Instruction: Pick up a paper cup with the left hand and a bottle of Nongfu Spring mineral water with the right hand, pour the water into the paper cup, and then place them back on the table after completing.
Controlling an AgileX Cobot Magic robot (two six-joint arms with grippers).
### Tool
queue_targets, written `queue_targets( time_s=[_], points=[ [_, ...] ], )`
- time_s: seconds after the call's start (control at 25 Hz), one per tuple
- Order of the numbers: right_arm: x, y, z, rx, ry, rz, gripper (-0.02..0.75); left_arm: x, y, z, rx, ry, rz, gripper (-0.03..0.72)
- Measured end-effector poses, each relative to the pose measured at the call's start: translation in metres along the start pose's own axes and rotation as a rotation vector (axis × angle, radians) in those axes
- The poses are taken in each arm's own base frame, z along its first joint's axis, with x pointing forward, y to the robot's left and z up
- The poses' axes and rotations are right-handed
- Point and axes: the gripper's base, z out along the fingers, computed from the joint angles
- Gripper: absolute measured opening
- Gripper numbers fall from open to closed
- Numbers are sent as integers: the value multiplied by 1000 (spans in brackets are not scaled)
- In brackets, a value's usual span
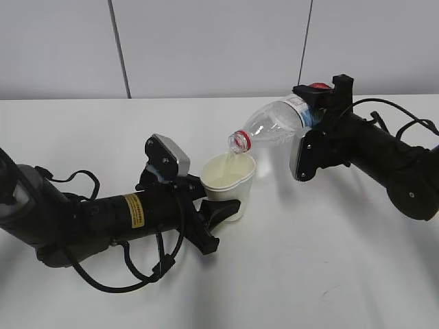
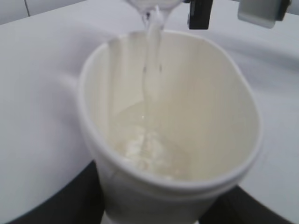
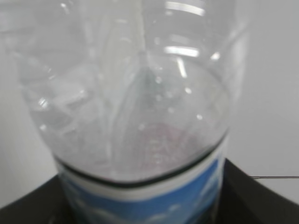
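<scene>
My left gripper (image 1: 221, 209) is shut on the white paper cup (image 1: 228, 185) and holds it upright near the middle of the table (image 1: 309, 274). My right gripper (image 1: 312, 127) is shut on the clear bottle (image 1: 278, 127) and holds it tilted, red-ringed neck down-left over the cup rim. A thin stream of water (image 2: 152, 60) falls into the cup (image 2: 196, 121) and pools at its bottom. The right wrist view shows the bottle (image 3: 131, 93) close up, with its blue and white label (image 3: 145, 196) between the black fingers (image 3: 252, 186).
A grey panelled wall (image 1: 206, 41) stands behind the table's far edge. The left arm with a yellow label (image 1: 135, 210) and its loose black cables (image 1: 137, 274) lie low over the table at the left. The right arm (image 1: 391, 164) reaches in from the right.
</scene>
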Motion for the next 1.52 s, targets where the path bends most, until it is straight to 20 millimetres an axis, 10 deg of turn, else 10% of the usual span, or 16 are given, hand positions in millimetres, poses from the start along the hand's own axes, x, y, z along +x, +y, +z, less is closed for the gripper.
queue_targets(
  time_s=[0.76, 1.52],
  points=[
    [1, 2, -2, -4, 13, 240, 421, 0, 2, 0, -19, -4, -12, 351],
    [11, 7, -3, 28, 152, 1192, 421, -2, 12, -1, -132, -26, -86, 350]
  ],
)
